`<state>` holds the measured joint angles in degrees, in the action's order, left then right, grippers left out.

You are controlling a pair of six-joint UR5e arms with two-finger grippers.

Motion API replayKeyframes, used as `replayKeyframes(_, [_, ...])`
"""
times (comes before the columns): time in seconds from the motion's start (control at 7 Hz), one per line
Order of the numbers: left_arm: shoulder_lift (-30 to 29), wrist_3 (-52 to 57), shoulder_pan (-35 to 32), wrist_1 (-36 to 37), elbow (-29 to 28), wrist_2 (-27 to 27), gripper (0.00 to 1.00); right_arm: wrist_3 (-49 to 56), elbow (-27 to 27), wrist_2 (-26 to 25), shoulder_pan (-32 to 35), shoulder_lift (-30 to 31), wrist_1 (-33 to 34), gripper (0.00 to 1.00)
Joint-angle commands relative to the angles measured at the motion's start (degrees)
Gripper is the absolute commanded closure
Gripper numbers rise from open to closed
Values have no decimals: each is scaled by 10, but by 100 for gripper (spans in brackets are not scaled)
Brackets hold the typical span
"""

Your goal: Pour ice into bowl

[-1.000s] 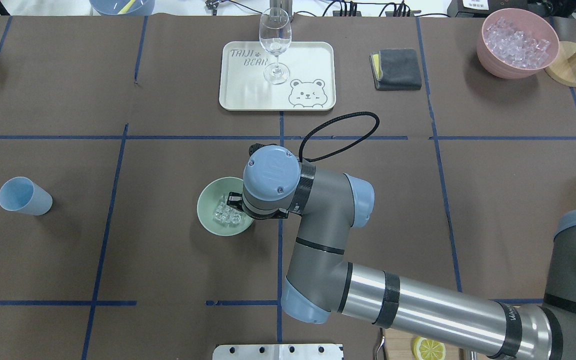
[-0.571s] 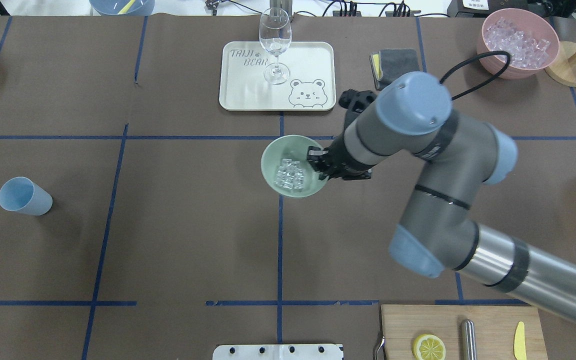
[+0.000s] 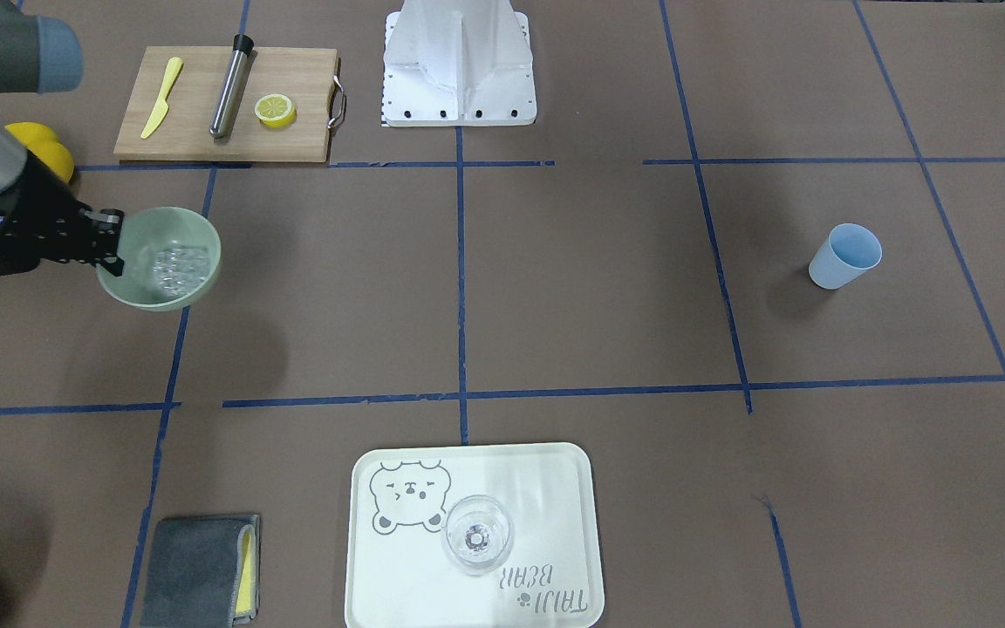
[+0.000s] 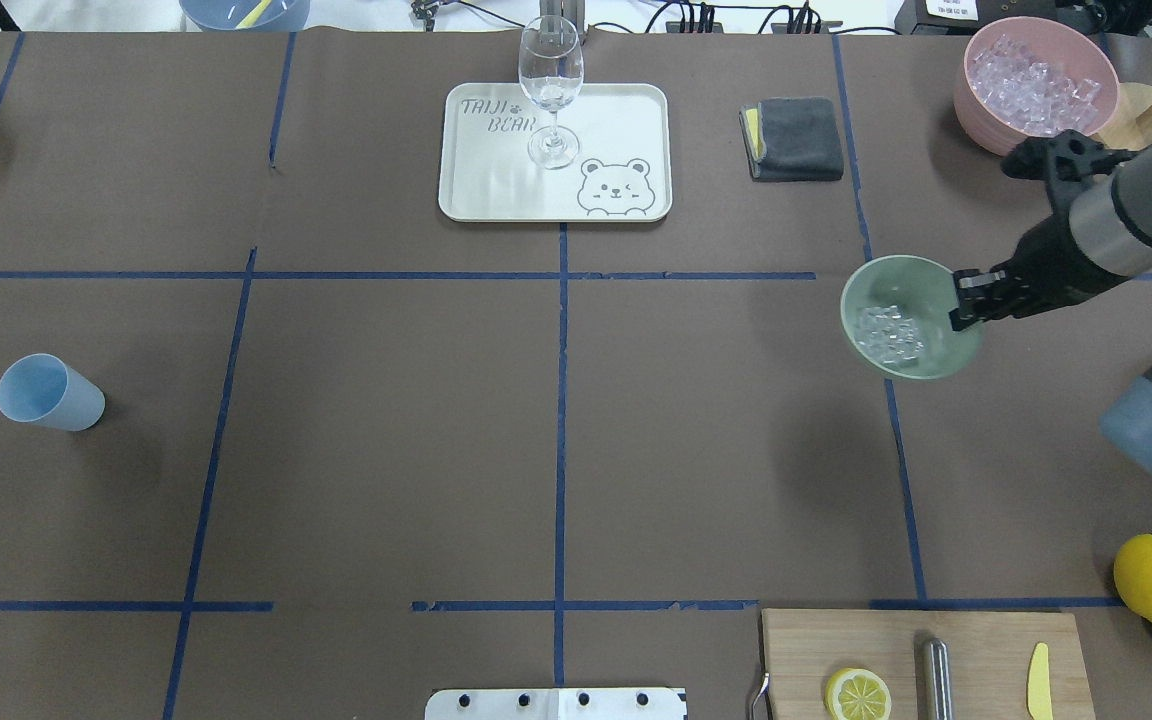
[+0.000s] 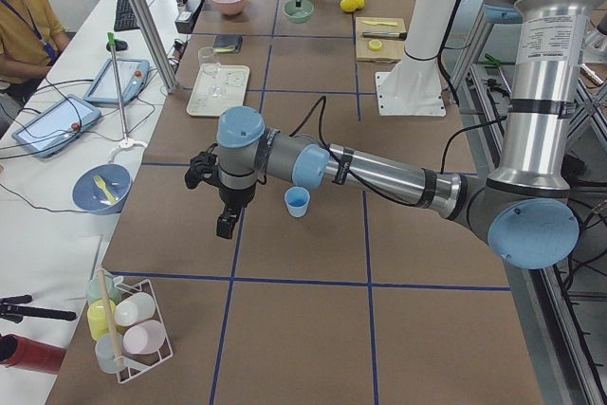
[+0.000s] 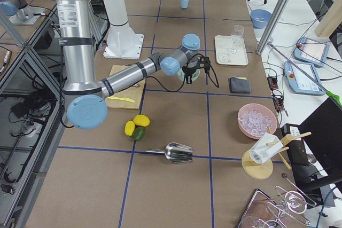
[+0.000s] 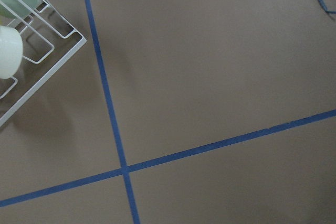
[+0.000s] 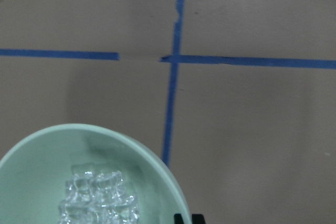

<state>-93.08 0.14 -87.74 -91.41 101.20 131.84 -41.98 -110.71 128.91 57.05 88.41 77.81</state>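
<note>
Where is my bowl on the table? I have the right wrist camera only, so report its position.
Observer: The mint-green bowl is lifted off the table, its rim pinched in the jaws of the right gripper.
Operator: Name what lies beyond it.
Observer: The pink bowl stands beyond it, near the table's far right corner.
Operator: Now give me the left arm.
Observer: The left gripper hangs over the table's left end, near the light blue cup. I cannot tell how its jaws stand.
</note>
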Motion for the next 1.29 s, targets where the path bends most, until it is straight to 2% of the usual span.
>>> replayKeyframes(0.0, [52, 8, -8, 13, 21, 64, 0, 73, 8, 5, 21, 53, 1, 100])
replayKeyframes(0.14, [85, 8, -8, -27, 35, 68, 0, 73, 41, 10, 20, 51, -22, 100])
replayKeyframes(0.43, [114, 8, -7, -136, 27, 66, 0, 64, 121, 27, 20, 51, -137, 100])
replayKeyframes(0.71, [159, 8, -7, -267, 17, 70, 0, 28, 154, 35, 19, 51, -199, 100])
replayKeyframes(0.86, [161, 1, -7, -323, -3, 71, 0, 25, 161, 45, 17, 51, -208, 100])
replayKeyframes(1.14, [160, 7, -3, -323, -30, 69, 0, 25, 168, 43, 11, 51, -209, 100])
